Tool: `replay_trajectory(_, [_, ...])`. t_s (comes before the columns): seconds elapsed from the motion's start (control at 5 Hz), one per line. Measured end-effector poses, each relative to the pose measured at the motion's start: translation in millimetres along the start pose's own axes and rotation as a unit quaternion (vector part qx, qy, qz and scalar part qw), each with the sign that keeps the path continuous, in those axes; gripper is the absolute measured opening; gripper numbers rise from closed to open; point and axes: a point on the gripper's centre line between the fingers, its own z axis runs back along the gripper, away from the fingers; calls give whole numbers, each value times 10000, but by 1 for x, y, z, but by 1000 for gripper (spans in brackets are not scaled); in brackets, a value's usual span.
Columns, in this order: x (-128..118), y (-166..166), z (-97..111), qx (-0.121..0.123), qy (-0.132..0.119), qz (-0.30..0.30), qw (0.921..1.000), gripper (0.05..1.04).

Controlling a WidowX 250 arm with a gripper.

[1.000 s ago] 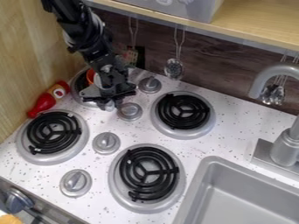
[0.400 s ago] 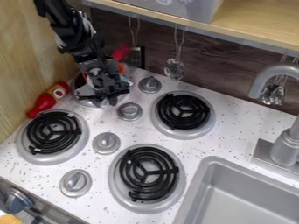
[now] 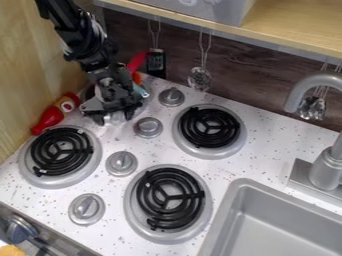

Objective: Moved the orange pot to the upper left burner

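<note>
Orange pot [image 3: 137,78], perhaps smooth plastic, peeks from behind the angular black end effector [image 3: 114,117], whose opening I cannot tell.

A red bottle [image 3: 49,118] lies near a wooden panel.

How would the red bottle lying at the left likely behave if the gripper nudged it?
The bottle would probably roll, since it lies on its side with a rounded body. Its tapered end may make it swing in a curve. The wooden panel beside it would likely stop it that way. Its glossy surface could feel slippery.
</note>
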Motion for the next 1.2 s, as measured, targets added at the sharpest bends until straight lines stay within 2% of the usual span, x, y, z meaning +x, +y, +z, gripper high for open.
replay_trajectory(0.4, [5,-6,23,79,-153,243,9996,996])
replay_trajectory(0.8, [12,-9,49,252,-140,445,9986,996])
replay_trajectory(1.0, [-4,-8,59,491,18,438,9978,996])
replay_trajectory(1.2, [-28,-22,69,674,191,345,9969,996])
